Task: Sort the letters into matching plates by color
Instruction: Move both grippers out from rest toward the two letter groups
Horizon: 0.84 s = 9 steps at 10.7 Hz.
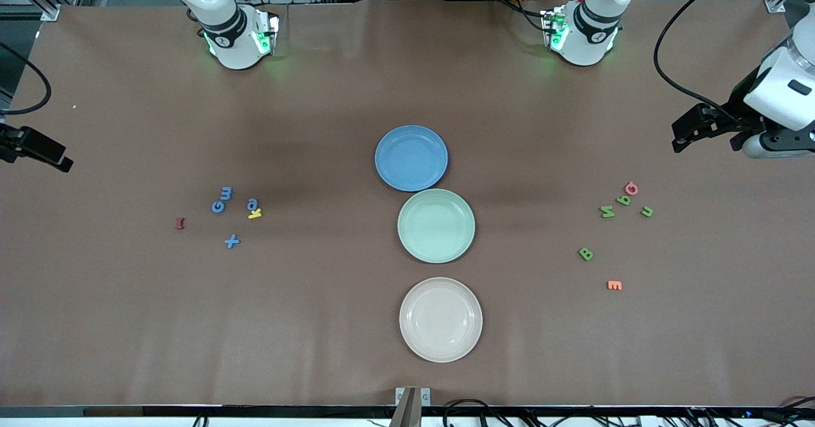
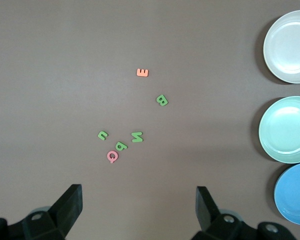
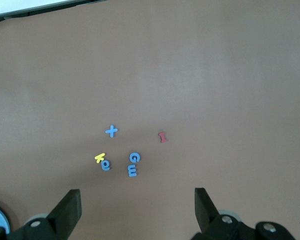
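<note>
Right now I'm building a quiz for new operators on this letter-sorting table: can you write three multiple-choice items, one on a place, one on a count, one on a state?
1. Which plate lies nearest the front camera?
A. blue plate
B. mint green plate
C. cream plate

2. How many green letters lie toward the left arm's end of the table?
A. two
B. four
C. six

3. What do the three plates hold?
A. nothing
B. one letter each
C. all the blue letters

Key:
1 C, the cream plate sits lowest in the front view.
2 B, four green letters lie there, with an orange E and a pink piece.
3 A, all three plates are bare inside.
</note>
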{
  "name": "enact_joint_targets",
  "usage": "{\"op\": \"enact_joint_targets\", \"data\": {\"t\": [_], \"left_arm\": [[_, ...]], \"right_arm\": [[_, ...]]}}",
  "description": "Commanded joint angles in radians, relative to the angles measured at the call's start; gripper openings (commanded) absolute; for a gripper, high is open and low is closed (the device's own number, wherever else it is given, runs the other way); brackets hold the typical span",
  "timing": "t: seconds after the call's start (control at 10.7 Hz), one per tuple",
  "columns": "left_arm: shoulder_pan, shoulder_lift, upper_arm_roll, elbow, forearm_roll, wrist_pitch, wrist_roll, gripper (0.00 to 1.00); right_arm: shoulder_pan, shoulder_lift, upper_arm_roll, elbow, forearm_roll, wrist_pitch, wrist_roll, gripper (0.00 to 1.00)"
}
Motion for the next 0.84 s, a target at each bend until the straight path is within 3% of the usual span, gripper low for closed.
{"op": "enact_joint_targets", "data": {"t": [0.0, 0.47, 0.75], "left_arm": [[0.004, -0.007, -0.001, 0.004, -0.006, 0.004, -0.016, 1.0], [0.005, 0.013, 0.006, 0.003, -0.01, 0.004, 0.001, 1.0], [-0.011, 0.095, -0.004, -0.008, -0.014, 0.061, -0.003, 1.0]], "right_arm": [[0.0, 0.001, 0.001, -0.001, -0.004, 0.004, 0.006, 1.0], [0.008, 0.012, 0.003, -0.013, -0.004, 0.035, 0.022, 1.0], [0.017, 0.011, 0.035, -0.107, -0.004, 0.128, 0.139, 1.0]]}}
